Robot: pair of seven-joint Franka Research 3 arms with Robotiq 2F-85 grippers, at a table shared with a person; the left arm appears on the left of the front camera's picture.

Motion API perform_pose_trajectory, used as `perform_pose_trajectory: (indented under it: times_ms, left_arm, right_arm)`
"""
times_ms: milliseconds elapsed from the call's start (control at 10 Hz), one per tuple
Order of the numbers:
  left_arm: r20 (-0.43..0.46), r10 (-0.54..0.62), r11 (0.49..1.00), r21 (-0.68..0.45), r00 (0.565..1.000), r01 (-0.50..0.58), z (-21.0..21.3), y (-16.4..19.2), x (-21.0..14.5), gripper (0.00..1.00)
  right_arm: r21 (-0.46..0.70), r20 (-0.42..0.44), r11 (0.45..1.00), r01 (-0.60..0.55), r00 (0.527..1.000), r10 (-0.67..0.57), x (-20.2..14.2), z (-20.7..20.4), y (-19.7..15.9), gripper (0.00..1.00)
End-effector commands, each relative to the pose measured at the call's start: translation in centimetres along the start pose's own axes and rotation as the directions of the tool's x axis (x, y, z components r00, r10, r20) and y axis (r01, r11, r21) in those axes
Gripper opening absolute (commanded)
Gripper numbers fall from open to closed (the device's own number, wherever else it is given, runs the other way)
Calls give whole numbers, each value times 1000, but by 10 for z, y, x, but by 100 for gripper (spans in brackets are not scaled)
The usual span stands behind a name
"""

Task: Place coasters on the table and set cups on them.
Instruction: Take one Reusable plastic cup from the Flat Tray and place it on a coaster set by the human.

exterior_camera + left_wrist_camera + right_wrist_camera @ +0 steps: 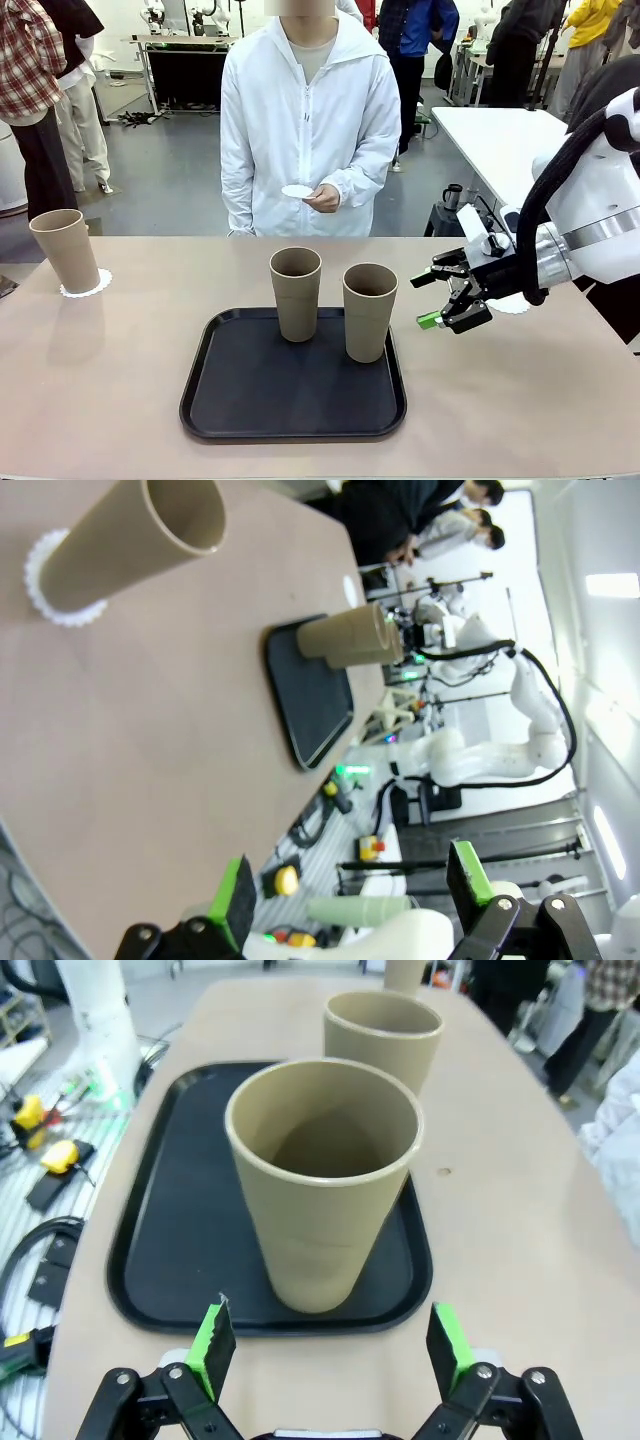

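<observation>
The right fingers [431, 320] stand wide apart and empty just beside the nearer cup [369, 312] on the black tray [250, 400], with a second cup [296, 294] close by on the same tray. A third cup [65, 250] stands on a coaster [86, 291] at the left end of the tabletop [520, 400]. The person's hand [322, 198] holds another coaster [297, 190], and the left fingers [237, 905] are apart too, gripping nothing.

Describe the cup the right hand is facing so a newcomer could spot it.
A black tray sits on the beige table. Of the two tan tumblers on it, this cup stands at the tray's right edge, directly before the open right hand. Its neighbour stands farther left.
</observation>
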State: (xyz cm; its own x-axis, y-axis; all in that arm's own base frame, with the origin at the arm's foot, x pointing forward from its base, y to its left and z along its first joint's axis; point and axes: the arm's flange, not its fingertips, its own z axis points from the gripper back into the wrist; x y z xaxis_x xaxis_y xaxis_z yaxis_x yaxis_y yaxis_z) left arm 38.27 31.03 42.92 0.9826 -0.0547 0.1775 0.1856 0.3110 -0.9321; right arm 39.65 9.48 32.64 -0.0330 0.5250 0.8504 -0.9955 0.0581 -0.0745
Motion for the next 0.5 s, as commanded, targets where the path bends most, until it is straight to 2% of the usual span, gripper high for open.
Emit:
perform_pose_trajectory:
  times_ms: [0,400]
  left_arm:
    - [7,9,1000,3,1000,-9,1,-2,1,100]
    - [7,9,1000,3,1000,-9,1,-2,1,100]
  right_arm:
    - [-16,94,1000,27,995,-25,-13,-14,-12,100]
    - [41,143,997,63,987,-69,-17,-28,-16,100]
